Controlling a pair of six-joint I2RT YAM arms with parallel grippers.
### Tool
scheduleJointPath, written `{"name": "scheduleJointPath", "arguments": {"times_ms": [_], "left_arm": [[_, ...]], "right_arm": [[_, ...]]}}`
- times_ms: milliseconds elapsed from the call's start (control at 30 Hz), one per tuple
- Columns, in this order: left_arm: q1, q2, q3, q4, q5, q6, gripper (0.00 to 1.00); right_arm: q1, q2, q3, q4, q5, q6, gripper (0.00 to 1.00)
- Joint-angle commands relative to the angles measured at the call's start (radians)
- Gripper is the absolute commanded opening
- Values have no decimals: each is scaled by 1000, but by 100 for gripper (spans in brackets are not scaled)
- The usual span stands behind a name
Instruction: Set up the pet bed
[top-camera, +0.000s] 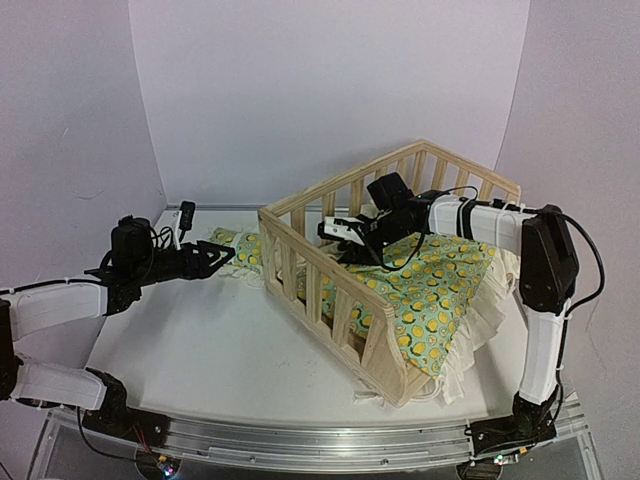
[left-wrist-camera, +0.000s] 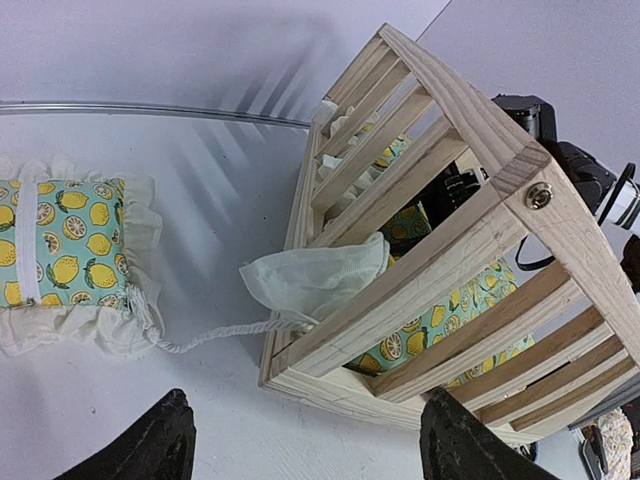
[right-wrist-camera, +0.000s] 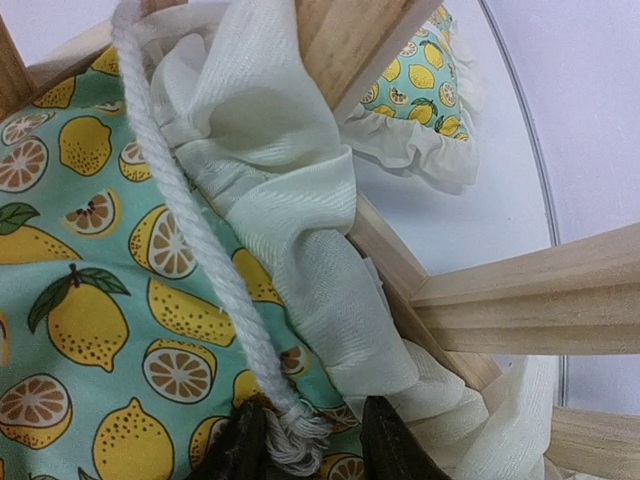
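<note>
A: That pale slatted pine frame (left-wrist-camera: 470, 100) is bare wood, matt, grain showing, with one shiny metal stud (left-wrist-camera: 540, 195) at the corner.
B: And here's the lemon-print cushion (right-wrist-camera: 80, 330), soft matt woven cloth with a ribbed cream ruffle. The twisted white cord (right-wrist-camera: 190, 230) is frayed at its end, and the white tabletop (left-wrist-camera: 220, 200) is smooth and faintly glossy.

My white bench (top-camera: 200, 340) carries the pale pine slatted frame (top-camera: 330, 262). The small lemon-print cream-ruffled pillow (top-camera: 240, 247) lies just beside its left side.
</note>
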Motion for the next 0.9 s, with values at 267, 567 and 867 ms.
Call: {"name": "scheduleJointPath", "arguments": {"times_ms": [267, 567, 867], "left_arm": [[-3, -52, 31, 0, 32, -6, 78], [-162, -110, 9, 0, 11, 114, 78], [-382, -159, -227, 374, -289, 266, 73]], "right_arm": [[7, -72, 5, 66, -16, 73, 1], [7, -262, -59, 75, -129, 283, 0], [51, -263, -94, 180, -444, 423, 0]]}}
